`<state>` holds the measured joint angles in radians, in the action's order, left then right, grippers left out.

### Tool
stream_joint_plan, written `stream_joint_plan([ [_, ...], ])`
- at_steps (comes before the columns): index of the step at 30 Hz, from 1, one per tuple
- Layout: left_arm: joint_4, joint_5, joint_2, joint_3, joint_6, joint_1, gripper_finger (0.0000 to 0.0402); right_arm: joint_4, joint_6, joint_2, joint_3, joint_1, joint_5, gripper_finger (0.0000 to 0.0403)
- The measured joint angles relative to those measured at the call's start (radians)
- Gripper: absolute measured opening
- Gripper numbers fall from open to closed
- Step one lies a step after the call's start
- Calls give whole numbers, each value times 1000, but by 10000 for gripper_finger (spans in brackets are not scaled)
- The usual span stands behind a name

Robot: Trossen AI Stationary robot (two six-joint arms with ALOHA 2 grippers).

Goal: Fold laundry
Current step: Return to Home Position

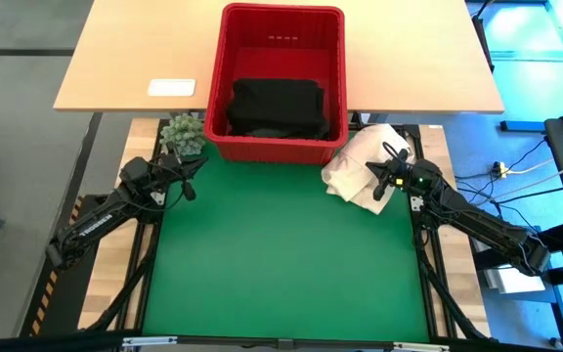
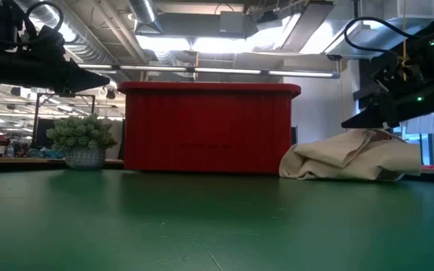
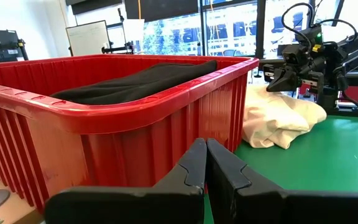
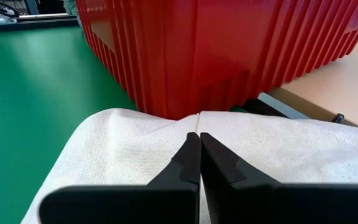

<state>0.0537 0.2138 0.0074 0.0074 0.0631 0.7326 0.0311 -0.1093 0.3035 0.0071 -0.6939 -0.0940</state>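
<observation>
I'm looking at the red basket [image 1: 283, 145], which is sitting at the far edge of the green mat [image 1: 281, 264], its back half resting on the pale wooden counter [image 1: 125, 54]. The laundry [image 1: 277, 108] is lying inside that basket as a folded black bundle, filling the half nearer the mat. From above I'm making out only black cloth on top. In the left wrist view it is rising about level with the rim.

The left fingers [image 3: 229, 177] are pressing together with nothing between them. They are hanging over the mat's left far corner and pointing toward the basket's near wall. The left arm is stretching back along the left side of the frame.

The right fingers [image 4: 185, 162] are closing tight against each other as well, holding nothing. They are hovering over the cream-white cloth heap [image 1: 358, 161], which is lying crumpled on the mat just beside the basket's right near corner. In the low view they are hanging a little above the heap rather than resting on it.

A small potted plant [image 1: 184, 134] is standing just beside the basket's left near corner. A flat white object [image 1: 171, 87] is lying on the counter to the left of the basket, apart from it; I can't tell what it is.
</observation>
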Motion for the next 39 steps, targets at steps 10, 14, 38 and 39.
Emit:
stream_joint_plan([
  [10, 0, 0, 0, 0, 0, 0, 0, 0, 0, 0, 0, 0, 0, 5],
  [14, 0, 0, 0, 0, 0, 0, 0, 0, 0, 0, 0, 0, 0, 5],
  [38, 0, 0, 0, 0, 0, 0, 0, 0, 0, 0, 0, 0, 0, 5],
  [39, 0, 0, 0, 0, 0, 0, 0, 0, 0, 0, 0, 0, 0, 5],
])
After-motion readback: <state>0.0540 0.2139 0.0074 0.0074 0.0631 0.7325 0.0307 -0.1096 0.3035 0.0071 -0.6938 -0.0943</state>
